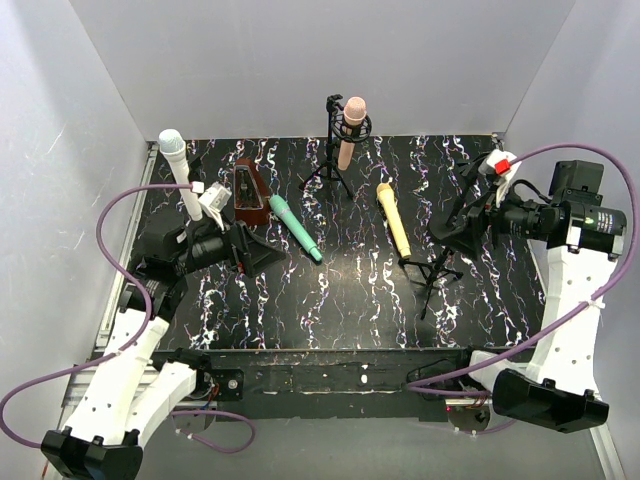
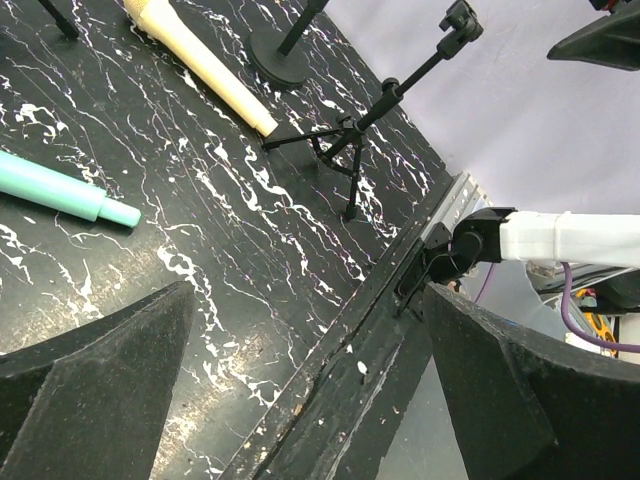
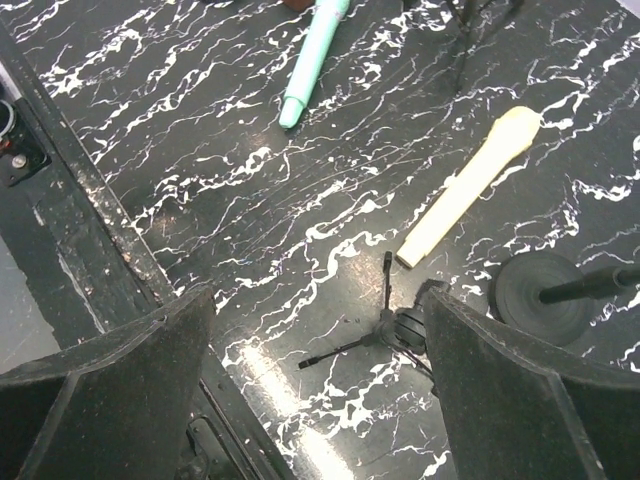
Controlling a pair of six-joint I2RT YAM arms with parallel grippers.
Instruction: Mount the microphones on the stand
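Note:
A peach-pink microphone point(image 1: 350, 130) stands clipped in a tripod stand point(image 1: 332, 165) at the back centre. At the far left a white microphone point(image 1: 180, 172) leans upright behind my left arm; its support is hidden. The teal-green microphone point(image 1: 295, 228) point(image 2: 60, 190) point(image 3: 315, 60) and the yellow microphone point(image 1: 393, 220) point(image 2: 200, 60) point(image 3: 470, 185) lie flat mid-table. An empty small tripod stand point(image 1: 435, 270) point(image 2: 350, 140) point(image 3: 400, 325) stands at the right. My left gripper point(image 1: 266, 255) point(image 2: 310, 400) is open and empty, just left of the teal microphone. My right gripper point(image 1: 441, 232) point(image 3: 315, 400) hangs open above the small tripod.
A brown triangular metronome block point(image 1: 250, 192) stands left of the teal microphone. A black round-based stand point(image 3: 540, 290) point(image 2: 280, 60) rises beside my right gripper. White walls close in the table, and a black front ledge point(image 1: 320, 375) runs along the near edge.

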